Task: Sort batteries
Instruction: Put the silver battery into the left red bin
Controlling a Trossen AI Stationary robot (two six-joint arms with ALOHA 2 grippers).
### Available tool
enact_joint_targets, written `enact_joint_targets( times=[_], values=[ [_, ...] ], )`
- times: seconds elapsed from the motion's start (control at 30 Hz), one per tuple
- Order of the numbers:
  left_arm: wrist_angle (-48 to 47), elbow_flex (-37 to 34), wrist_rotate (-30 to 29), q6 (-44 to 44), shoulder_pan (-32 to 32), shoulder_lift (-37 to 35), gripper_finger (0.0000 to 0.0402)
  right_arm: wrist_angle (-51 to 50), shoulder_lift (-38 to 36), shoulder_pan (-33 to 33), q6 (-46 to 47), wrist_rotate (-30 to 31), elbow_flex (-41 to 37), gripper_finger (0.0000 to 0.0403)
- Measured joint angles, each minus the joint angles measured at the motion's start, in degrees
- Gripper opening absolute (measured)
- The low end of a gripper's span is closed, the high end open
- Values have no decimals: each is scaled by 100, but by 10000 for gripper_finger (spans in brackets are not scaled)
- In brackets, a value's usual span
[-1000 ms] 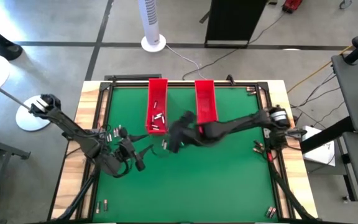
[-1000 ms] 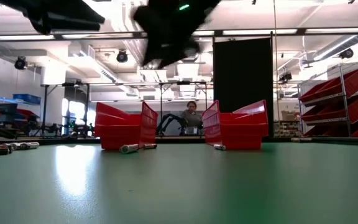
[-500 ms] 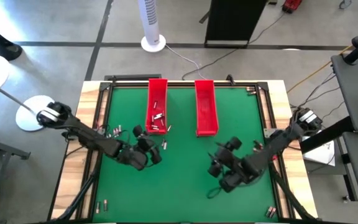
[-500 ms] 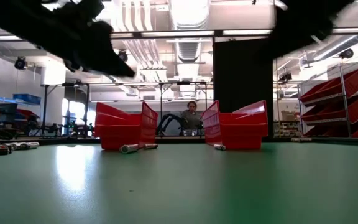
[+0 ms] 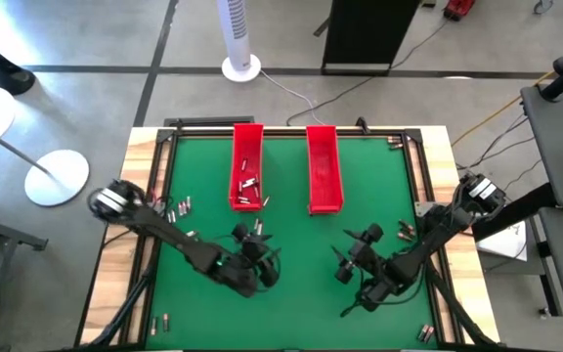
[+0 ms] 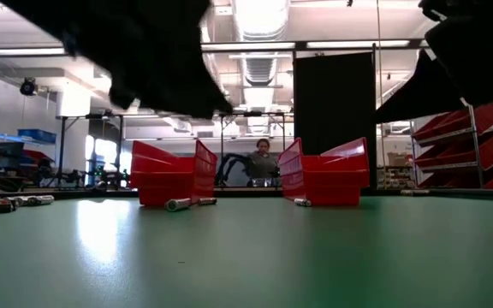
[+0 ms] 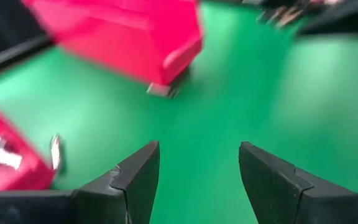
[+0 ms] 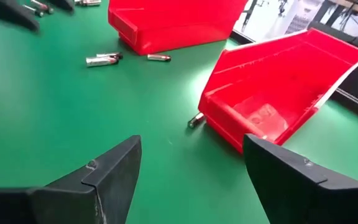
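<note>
Two long red trays stand side by side at the far middle of the green table. The left tray (image 5: pixel 247 161) holds several small silvery batteries (image 5: pixel 248 186); the right tray (image 5: pixel 324 166) shows none. Loose batteries lie on the mat beside the trays' near ends (image 8: pixel 104 59) (image 8: pixel 196 119) (image 6: pixel 178 204). My left gripper (image 5: pixel 250 237) hovers open near the table's middle, nearer than the left tray, pointing toward the trays. My right gripper (image 5: pixel 355 249) hovers open nearer than the right tray. Neither has anything between its fingers (image 7: pixel 197 168) (image 8: pixel 191 168).
More batteries lie at the left edge (image 5: pixel 179 207), the right edge (image 5: pixel 404 230) and both near corners (image 5: pixel 159 321) (image 5: pixel 426 332). A wooden frame (image 5: pixel 145 166) borders the mat. A person (image 6: pixel 264 158) sits in the room beyond the table.
My right gripper has drawn back from the near end of the left tray toward the table's near right and now hovers there. My left gripper has moved from the left side toward the table's middle and a little toward the near edge.
</note>
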Motion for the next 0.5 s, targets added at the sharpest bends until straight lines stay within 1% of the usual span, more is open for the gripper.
enact_joint_targets(
  times=[0.07,0.13,0.23,0.3,0.4,0.5],
  values=[
    [-899,316,1,-811,63,339,199,5,0,3,101,-29,0,268],
    [-1847,605,78,-1828,119,621,199,5,0,42,224,-76,-16,263],
    [-3225,968,432,-3349,164,946,199,-8,11,83,250,-149,-57,255],
    [-3853,1152,754,-4184,200,1088,199,-7,17,102,283,-149,-77,251],
    [-4278,1404,1008,-4875,277,1196,199,-6,17,101,415,-156,-110,244],
    [-4309,1650,1050,-4923,345,1198,199,-1,17,101,509,-157,-111,239]
  ],
)
